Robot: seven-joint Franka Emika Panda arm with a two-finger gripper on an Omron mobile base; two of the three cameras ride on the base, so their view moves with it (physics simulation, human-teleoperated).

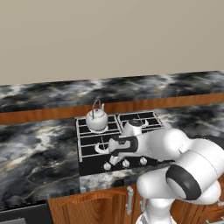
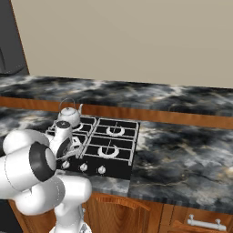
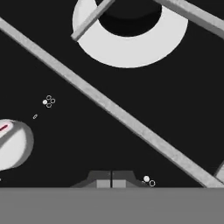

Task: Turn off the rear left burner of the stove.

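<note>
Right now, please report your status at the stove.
Gripper shut, low over stove front, knob beside it, untouched. Kettle sits on rear left burner.

A plain beige wall [image 1: 109,35] rises behind a worktop [image 1: 35,148] of dark marble veined in grey, white and a little gold. A brown wooden strip [image 1: 43,114] runs between its front part and a raised marble ledge [image 1: 52,94] at the back. Below are brown wooden cabinet doors [image 1: 92,208] with silver handles [image 1: 129,200]. A dark panel [image 2: 10,41] stands at the far left of the right base view.
</note>
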